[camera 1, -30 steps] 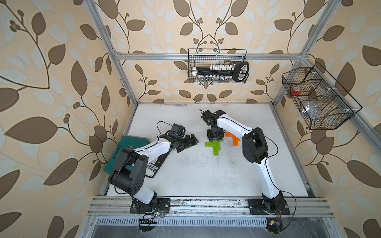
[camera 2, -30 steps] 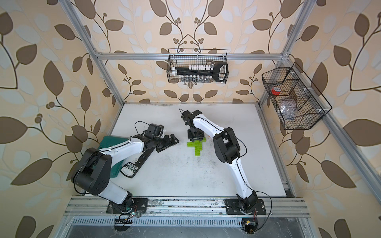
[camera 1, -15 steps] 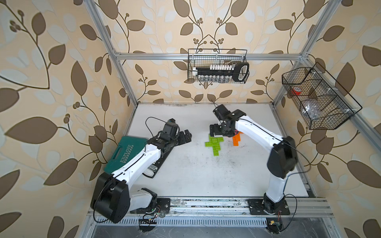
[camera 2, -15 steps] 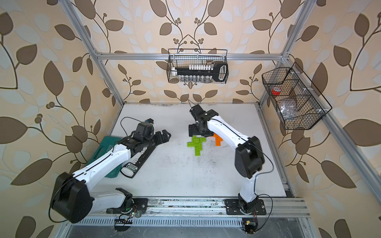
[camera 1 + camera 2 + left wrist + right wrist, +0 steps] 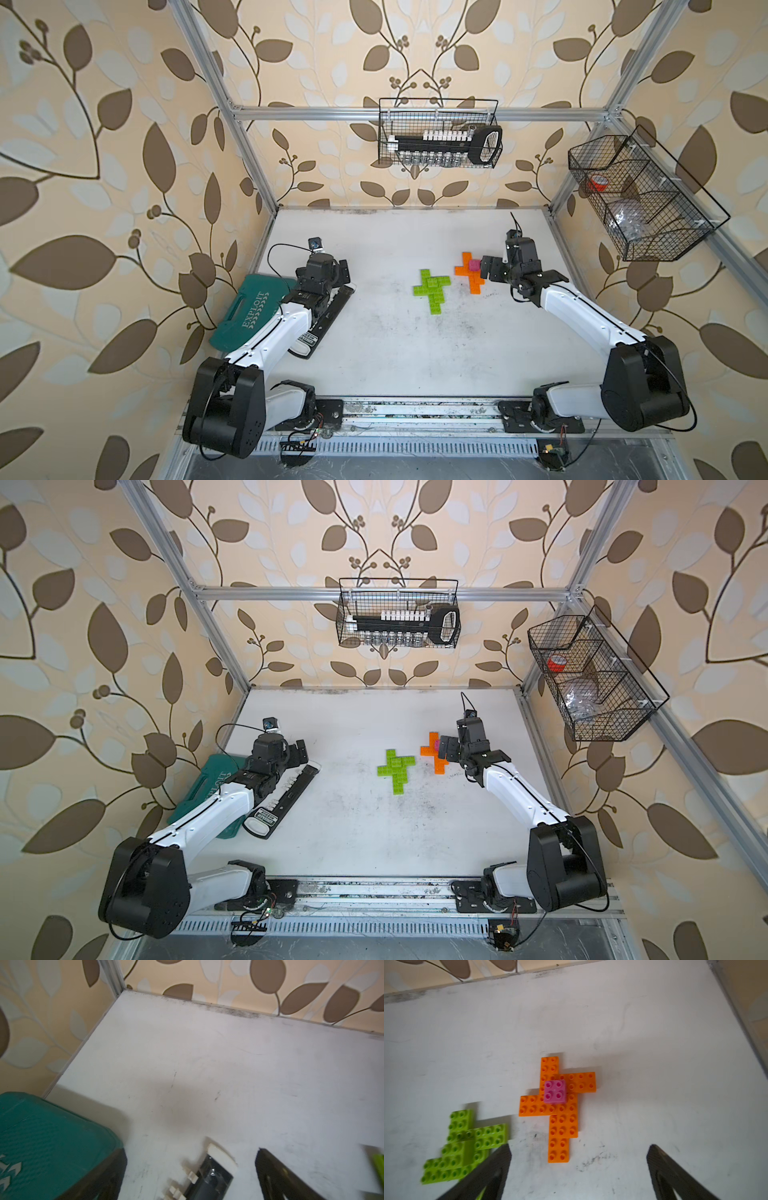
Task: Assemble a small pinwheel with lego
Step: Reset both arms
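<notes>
Pink brick (image 5: pixel 555 1092): whole from right wrist, clipped by right tool (image 5: pixel 449 749) from top.

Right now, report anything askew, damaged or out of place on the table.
The green pinwheel and orange pinwheel lie flat and intact. The one stray is a black tool rail lying on the table beside the teal case, partly under the left arm. Dark scuffs mark the table.

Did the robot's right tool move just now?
Yes. The right tool went from over the green pinwheel toward the slanted wire basket, and is now open beside the orange pinwheel.
</notes>
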`<state>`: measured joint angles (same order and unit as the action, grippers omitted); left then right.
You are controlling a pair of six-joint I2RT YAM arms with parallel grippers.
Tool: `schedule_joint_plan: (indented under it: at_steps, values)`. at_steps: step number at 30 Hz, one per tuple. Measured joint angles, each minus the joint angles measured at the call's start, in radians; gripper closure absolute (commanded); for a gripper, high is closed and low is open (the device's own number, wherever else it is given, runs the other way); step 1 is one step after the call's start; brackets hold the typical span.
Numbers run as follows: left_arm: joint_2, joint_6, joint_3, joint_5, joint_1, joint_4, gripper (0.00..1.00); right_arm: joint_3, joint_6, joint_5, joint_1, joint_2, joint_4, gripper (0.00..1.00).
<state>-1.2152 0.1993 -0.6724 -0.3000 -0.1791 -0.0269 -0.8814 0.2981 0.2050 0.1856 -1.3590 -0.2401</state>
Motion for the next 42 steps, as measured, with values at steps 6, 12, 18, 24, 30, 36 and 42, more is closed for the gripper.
schedule_joint_plan:
  at_steps: [6, 12, 18, 24, 30, 36, 42]
  values:
    - [-0.071, -0.075, 0.092, -0.047, 0.037, -0.179, 0.01, 0.142, -0.151, 0.074, -0.072, -0.005, 0.213, 0.01]
    - [-0.103, -0.185, 0.211, 0.003, 0.047, -0.38, 0.01, 0.222, -0.252, 0.058, -0.093, -0.125, 0.47, 0.01]
    - [-0.124, -0.209, 0.229, 0.205, 0.182, -0.579, 0.01, 0.375, -0.277, -0.005, -0.136, -0.155, 0.696, 0.01]
    - [-0.095, -0.207, 0.242, 0.304, 0.198, -0.578, 0.01, 0.429, -0.278, -0.034, -0.141, -0.141, 0.828, 0.01]
    - [-0.032, -0.2, 0.278, 0.323, 0.198, -0.565, 0.01, 0.429, -0.277, -0.039, -0.142, -0.138, 0.881, 0.01]
    - [-0.075, -0.192, 0.328, 0.313, 0.198, -0.604, 0.01, 0.429, -0.277, -0.041, -0.142, -0.138, 0.895, 0.01]
    - [-0.309, -0.188, 0.343, 0.314, 0.198, -0.701, 0.01, 0.429, -0.277, -0.042, -0.143, -0.138, 0.895, 0.01]
